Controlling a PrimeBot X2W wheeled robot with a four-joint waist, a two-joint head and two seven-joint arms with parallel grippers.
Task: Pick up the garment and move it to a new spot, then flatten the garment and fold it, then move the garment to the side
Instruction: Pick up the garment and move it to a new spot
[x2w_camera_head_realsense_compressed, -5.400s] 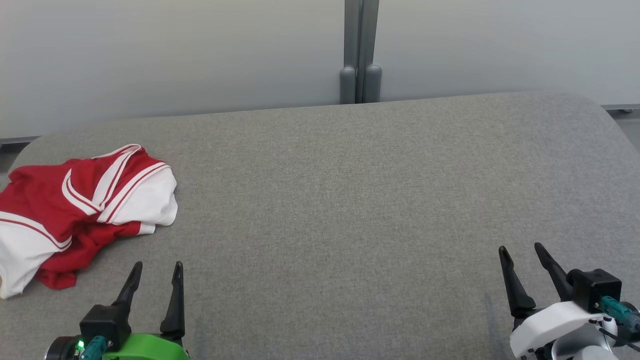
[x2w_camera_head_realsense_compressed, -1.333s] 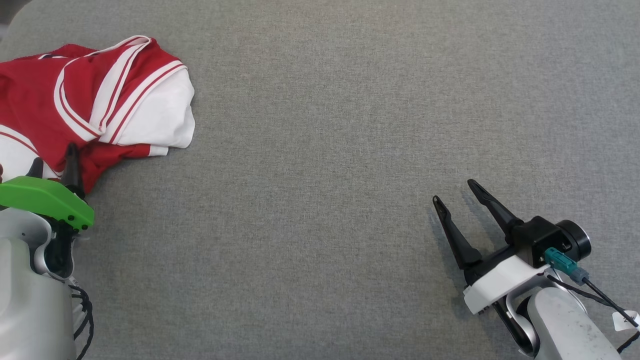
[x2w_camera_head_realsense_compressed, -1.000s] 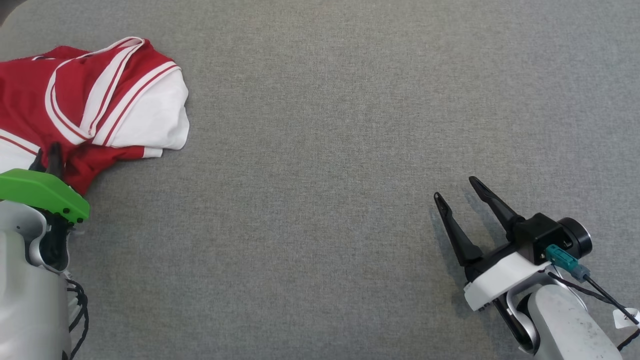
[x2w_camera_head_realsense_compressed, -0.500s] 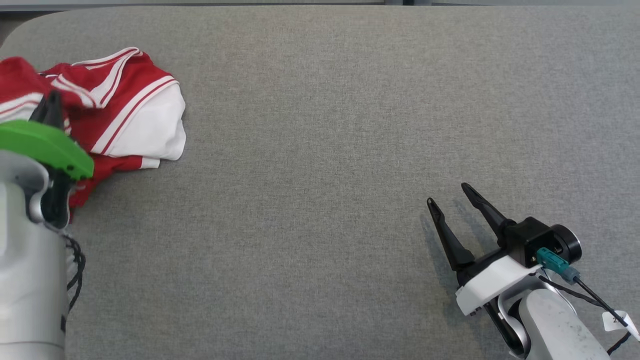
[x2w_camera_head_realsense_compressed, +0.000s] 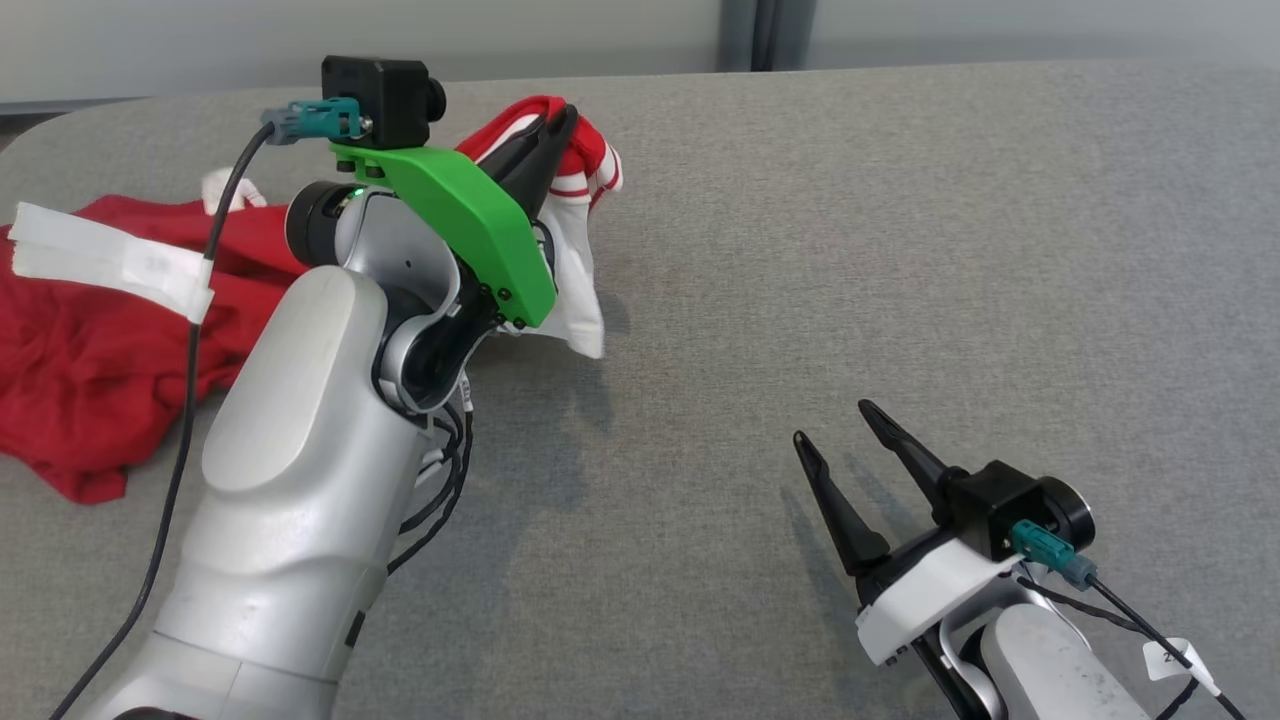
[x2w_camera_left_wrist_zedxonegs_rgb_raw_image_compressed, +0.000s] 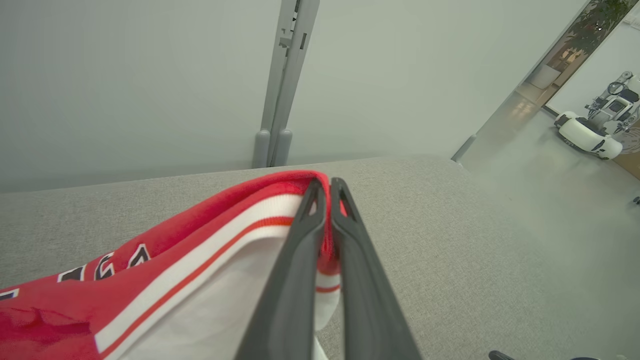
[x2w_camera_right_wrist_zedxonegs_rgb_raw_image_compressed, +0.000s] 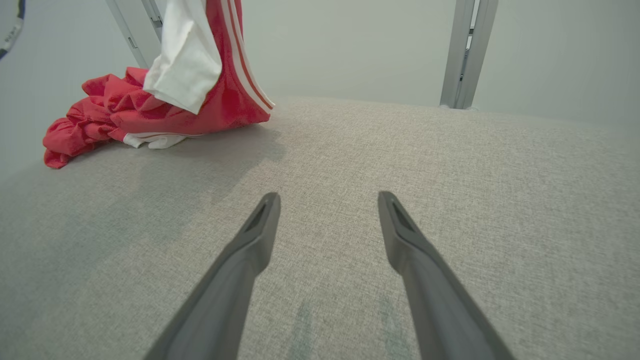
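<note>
Right tool (x2w_camera_head_realsense_compressed: 832, 422) is nearest me, low right in head view: fingers (x2w_camera_right_wrist_zedxonegs_rgb_raw_image_compressed: 247, 250) spread wide, nothing between them, close over the grey fabric tabletop (x2w_camera_head_realsense_compressed: 800, 250); touching or not, can't tell. Right wrist view confirms: both fingers apart, bare fabric in the gap.

Left arm (x2w_camera_head_realsense_compressed: 300, 480) runs up the left half of head view, green bracket (x2w_camera_head_realsense_compressed: 470, 225) and black wrist camera (x2w_camera_head_realsense_compressed: 375, 90) on top. Left tool (x2w_camera_head_realsense_compressed: 563, 118) is clamped on the red-and-white jersey (x2w_camera_head_realsense_compressed: 90, 370). Head view gives me just the fingertips against a bunched striped fold, held up off the tabletop. A white panel hangs below the bracket, and the rest of the red cloth lies spread on the tabletop at far left, partly behind the arm.

Left wrist view gives the grip detail head view lacks: both fingers pressed together on a red folded edge, next to a white band with a thin red stripe. Black white-edged letters on the red cloth lower left, too cropped to read.

Right wrist view gives the side-on shape: a white-and-red section hangs down from above the frame, its lower end meeting a crumpled red heap resting on the tabletop, well apart from the right tool.

Far side: tabletop edge, then pale wall panels (x2w_camera_head_realsense_compressed: 300, 40) with a grey post (x2w_camera_head_realsense_compressed: 765, 35) between. Left wrist view also catches open floor (x2w_camera_left_wrist_zedxonegs_rgb_raw_image_compressed: 525, 165) off to the right with a white machine (x2w_camera_left_wrist_zedxonegs_rgb_raw_image_compressed: 590, 137) parked on it.
</note>
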